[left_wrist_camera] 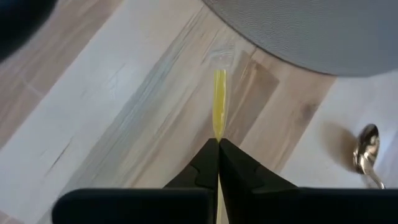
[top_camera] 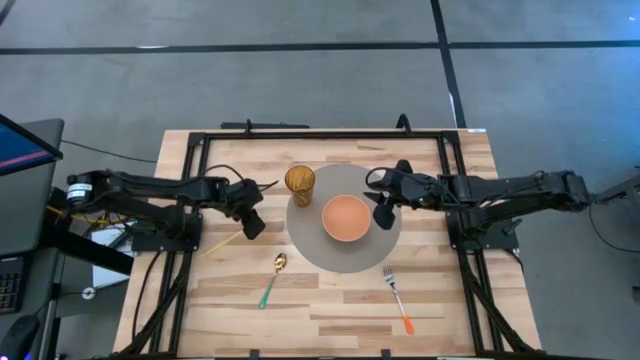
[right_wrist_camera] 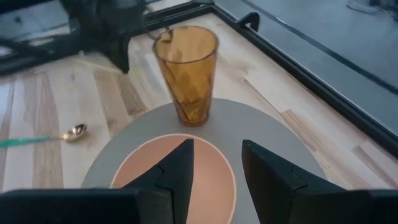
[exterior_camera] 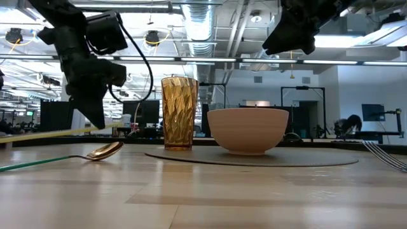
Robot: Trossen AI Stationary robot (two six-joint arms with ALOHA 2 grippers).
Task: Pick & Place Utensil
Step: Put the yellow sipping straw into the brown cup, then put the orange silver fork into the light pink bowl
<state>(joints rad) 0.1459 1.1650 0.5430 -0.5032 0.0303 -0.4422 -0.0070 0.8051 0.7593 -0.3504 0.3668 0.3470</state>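
**Left end effector pinching a thin yellow utensil beside the placemat**

We are holding a slim yellow utensil (left_wrist_camera: 219, 102) in the left end effector (left_wrist_camera: 218, 144), whose fingers are pressed together on it. In the high view the yellow utensil (top_camera: 222, 242) is slanting away from the left end effector (top_camera: 252, 224) over the counter (top_camera: 330, 320), just left of the grey placemat (top_camera: 385, 258). In the low view it is hanging nearly level, slightly above the wood.

We are judging this utensil to be light, stiff and narrow, probably smooth plastic, so it could pivot or slip in a pinch taken near one end. A hold closer to its middle would carry it more steadily.

The right end effector (right_wrist_camera: 216, 163) is hovering with fingers spread above the pink bowl (right_wrist_camera: 168, 177), which is sitting on the placemat beside the amber glass (right_wrist_camera: 188, 68). The spoon (top_camera: 272, 278) with a green handle and the fork (top_camera: 397, 299) with an orange handle are lying on the counter near the front edge, untouched.
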